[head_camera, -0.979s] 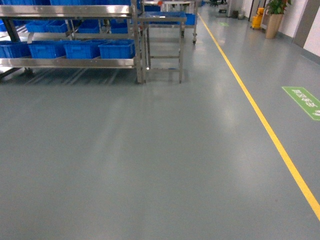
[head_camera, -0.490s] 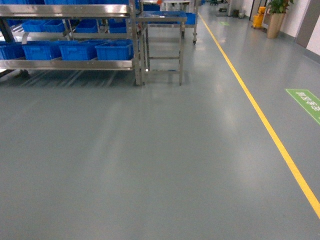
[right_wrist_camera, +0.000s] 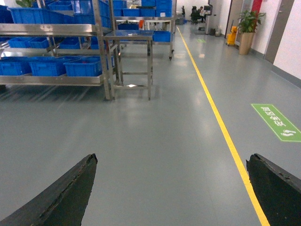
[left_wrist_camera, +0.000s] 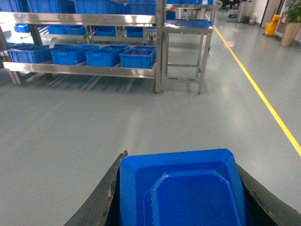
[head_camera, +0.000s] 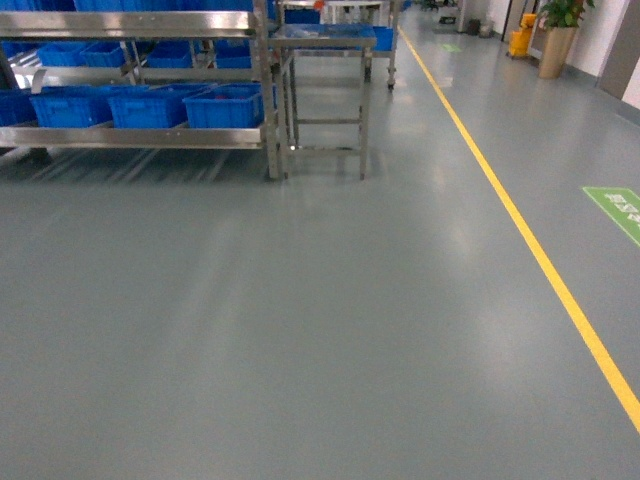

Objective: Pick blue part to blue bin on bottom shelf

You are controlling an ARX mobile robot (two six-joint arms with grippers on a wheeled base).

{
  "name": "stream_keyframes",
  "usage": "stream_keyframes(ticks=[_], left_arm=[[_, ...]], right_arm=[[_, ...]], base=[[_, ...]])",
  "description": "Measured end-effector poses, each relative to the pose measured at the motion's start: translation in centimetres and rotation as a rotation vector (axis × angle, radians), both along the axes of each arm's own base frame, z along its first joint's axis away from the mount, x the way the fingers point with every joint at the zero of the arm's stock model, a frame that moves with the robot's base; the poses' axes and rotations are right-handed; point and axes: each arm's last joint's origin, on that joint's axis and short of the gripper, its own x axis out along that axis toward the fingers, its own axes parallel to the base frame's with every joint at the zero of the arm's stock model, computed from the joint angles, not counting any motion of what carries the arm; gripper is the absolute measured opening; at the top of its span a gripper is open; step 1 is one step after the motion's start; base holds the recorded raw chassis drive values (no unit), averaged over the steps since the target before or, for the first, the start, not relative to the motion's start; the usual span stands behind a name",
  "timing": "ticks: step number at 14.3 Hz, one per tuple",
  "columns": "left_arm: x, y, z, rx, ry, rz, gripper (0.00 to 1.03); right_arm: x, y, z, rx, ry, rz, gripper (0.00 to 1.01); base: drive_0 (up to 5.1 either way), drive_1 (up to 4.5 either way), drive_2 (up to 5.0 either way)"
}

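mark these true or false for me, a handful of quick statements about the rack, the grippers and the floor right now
1. The left gripper holds a blue plastic part between its black fingers. True.
2. The right gripper is shut on a blue bin. False: its fingers stand wide apart with only grey floor between them.
3. Blue plastic bins sit in a row on the bottom shelf of the stainless-steel rack. True.
4. The yellow floor line runs left of the rack. False: it runs on the right.
5. The small steel table stands right of the rack. True.
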Motion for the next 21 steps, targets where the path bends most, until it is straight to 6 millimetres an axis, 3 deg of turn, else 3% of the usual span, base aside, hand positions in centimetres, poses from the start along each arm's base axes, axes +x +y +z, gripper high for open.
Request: stream_keyframes(ticks=[21], left_arm=[[-0.02,0.01,0.04,-0.002,-0.003,0.0,0.44]], right_arm=[[0.0,0.0,-0.01,0.0,0.002,0.0,0.98]], base=[[0.0,4.13,-4.1]])
